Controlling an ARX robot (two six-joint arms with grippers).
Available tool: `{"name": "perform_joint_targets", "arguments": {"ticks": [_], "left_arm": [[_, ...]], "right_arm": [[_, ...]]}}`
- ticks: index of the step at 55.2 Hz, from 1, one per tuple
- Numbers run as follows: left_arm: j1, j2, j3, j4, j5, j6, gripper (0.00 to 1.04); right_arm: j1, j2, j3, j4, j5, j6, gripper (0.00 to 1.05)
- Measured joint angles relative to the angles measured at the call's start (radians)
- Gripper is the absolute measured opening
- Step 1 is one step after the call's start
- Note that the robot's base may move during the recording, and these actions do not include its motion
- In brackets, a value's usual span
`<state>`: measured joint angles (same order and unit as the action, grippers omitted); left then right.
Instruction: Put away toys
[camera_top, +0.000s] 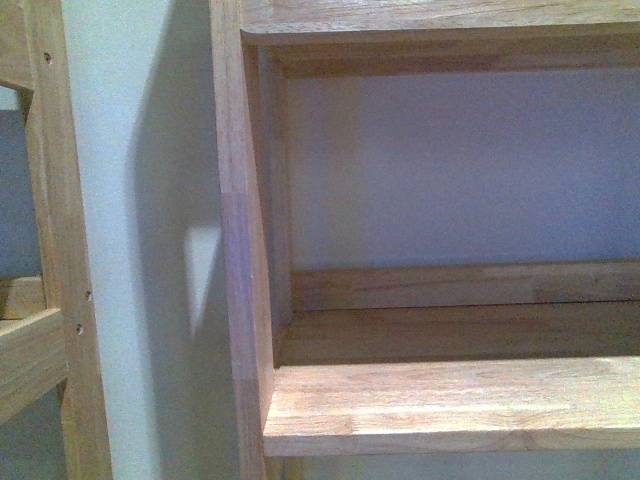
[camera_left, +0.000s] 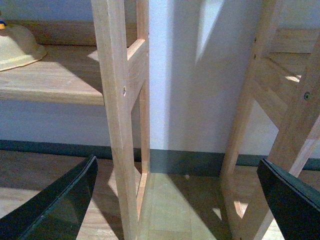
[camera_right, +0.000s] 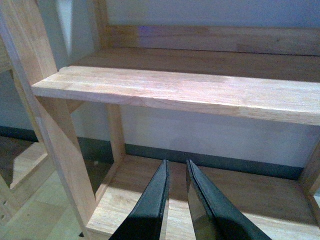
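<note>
A pale wall (camera_top: 140, 300) fills the background, and against it stand two wooden shelf units side by side with a narrow gap between them. The one on the right (camera_top: 245, 250) takes up most of the front view: a thick upright post, a shelf board (camera_top: 450, 405) catching the light, a low back rail behind it and another board across the top. Only a post and a sloping rail of the second unit (camera_top: 60, 300) show at the left edge.

From the right arm's camera the same kind of shelf board (camera_right: 190, 92) runs across, with a lower board (camera_right: 250, 195) beneath it in sunlight, and a dark skirting strip (camera_right: 210, 160) along the foot of the wall. The right gripper (camera_right: 176, 172) hangs over that lower board with its two black fingers (camera_right: 155, 200) drawn nearly together, only a thin slit between them and nothing in it.

The left arm's camera looks into the gap between the units, down to a wood floor (camera_left: 170, 210). The left gripper (camera_left: 175, 200) has its black fingers (camera_left: 65, 200) spread far apart at the two lower corners of that view, holding nothing.

A rounded, pale yellow soft shape (camera_left: 17, 45) lies on a shelf of the unit beside the left arm, cut off by the frame edge. It looks like part of the plush toy, though too little shows to be sure. Neither gripper touches it.
</note>
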<state>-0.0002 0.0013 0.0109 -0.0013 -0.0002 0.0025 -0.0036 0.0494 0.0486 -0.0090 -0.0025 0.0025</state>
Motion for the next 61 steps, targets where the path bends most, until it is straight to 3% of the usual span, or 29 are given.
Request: {"name": "perform_joint_targets", "arguments": {"ticks": [26, 57, 61], "left_arm": [[0.0, 0.0, 0.0, 0.0, 0.0, 0.0, 0.99], [0.0, 0.0, 0.0, 0.0, 0.0, 0.0, 0.99], [0.0, 0.0, 0.0, 0.0, 0.0, 0.0, 0.99]], "right_arm": [[0.0, -0.042, -0.035, 0.005, 0.0, -0.001, 0.16], [0.0, -0.042, -0.035, 0.005, 0.0, 0.0, 1.05], [0.0, -0.042, -0.035, 0.005, -0.001, 0.0, 1.04]]}}
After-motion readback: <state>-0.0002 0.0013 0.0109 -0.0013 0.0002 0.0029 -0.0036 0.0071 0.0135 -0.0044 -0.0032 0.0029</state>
